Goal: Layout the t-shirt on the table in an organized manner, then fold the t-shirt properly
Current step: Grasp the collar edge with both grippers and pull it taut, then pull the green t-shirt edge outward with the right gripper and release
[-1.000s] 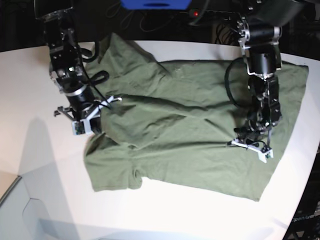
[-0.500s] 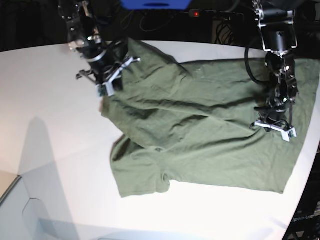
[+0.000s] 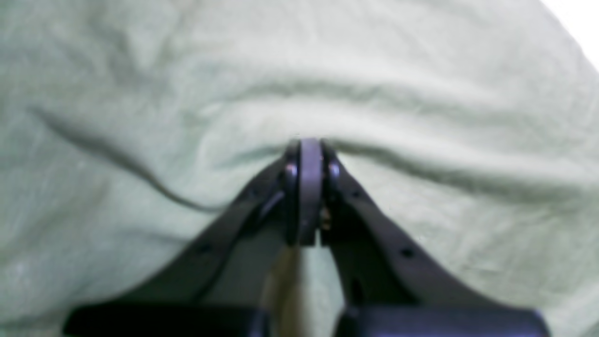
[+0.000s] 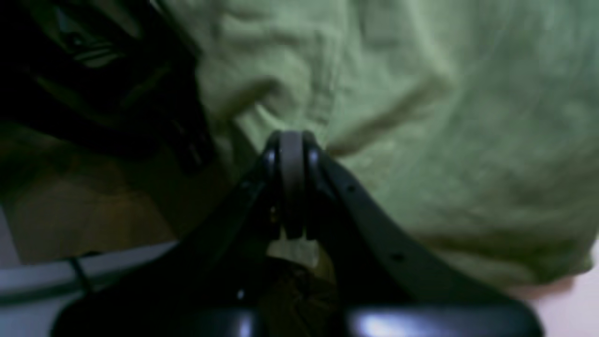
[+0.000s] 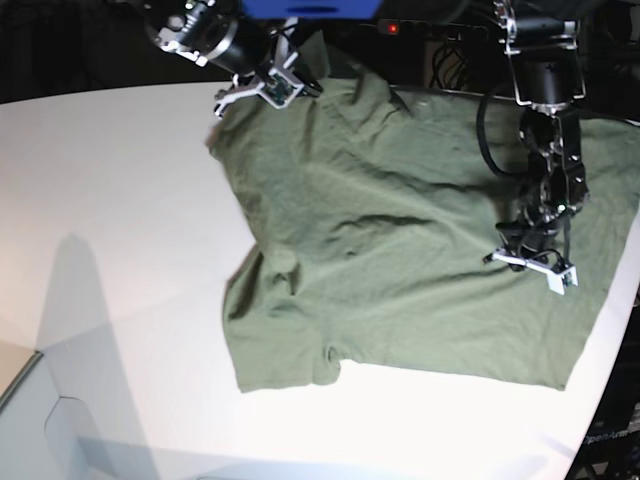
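The olive-green short-sleeved cotton t-shirt (image 5: 400, 230) lies spread across the right part of the large smooth white table (image 5: 110, 230), its long axis running from the near edge toward the far edge, one rumpled sleeve at the near left corner. My left gripper (image 5: 532, 262) is low over the cloth near its right side, forearm nearly vertical above it, jaws closed with a ridge of fabric bunched at the tips. At the far edge, my right gripper (image 5: 262, 88) reaches in high and slanted, jaws closed, pinching the shirt's far left corner.
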`<state>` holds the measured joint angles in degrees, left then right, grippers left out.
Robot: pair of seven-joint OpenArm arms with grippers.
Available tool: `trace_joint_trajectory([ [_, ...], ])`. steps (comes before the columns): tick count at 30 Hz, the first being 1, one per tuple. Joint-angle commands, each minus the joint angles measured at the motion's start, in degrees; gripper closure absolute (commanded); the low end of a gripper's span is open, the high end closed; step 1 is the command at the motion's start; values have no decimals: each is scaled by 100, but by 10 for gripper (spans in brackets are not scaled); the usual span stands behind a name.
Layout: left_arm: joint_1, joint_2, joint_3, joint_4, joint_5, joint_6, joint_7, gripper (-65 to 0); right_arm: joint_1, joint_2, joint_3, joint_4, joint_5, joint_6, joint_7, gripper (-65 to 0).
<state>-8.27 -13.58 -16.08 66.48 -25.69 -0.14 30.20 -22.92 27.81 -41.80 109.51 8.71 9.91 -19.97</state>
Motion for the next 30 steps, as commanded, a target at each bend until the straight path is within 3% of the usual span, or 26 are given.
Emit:
trace_joint_trajectory([
  [1,-135,-79,-23,99,-11,-17,-123,-2,-165,45,-26,95,92,490,-47,0],
  [7,-74,-97,-41,99,-2,-17,-96,-2,-121,-359,1169,77,92,508,-47,0],
  [12,199,-255,-50,108,-2,-17,-132,-1,397,-711,1908,77,83,525,-100,0],
  [18,524,-483,-58,99,-29,-17,-140,-1,1355,-711,2083,-55,83,525,-522,0],
  [24,788,-703,-67,99,-11,-17,-140,-1,2446,-860,2057,-1479,100,543,-355,0],
  [30,981,-905,-269,152,-11,-17,-96,-1,3562,-1159,2075,-3000,461,1281,-223,0],
])
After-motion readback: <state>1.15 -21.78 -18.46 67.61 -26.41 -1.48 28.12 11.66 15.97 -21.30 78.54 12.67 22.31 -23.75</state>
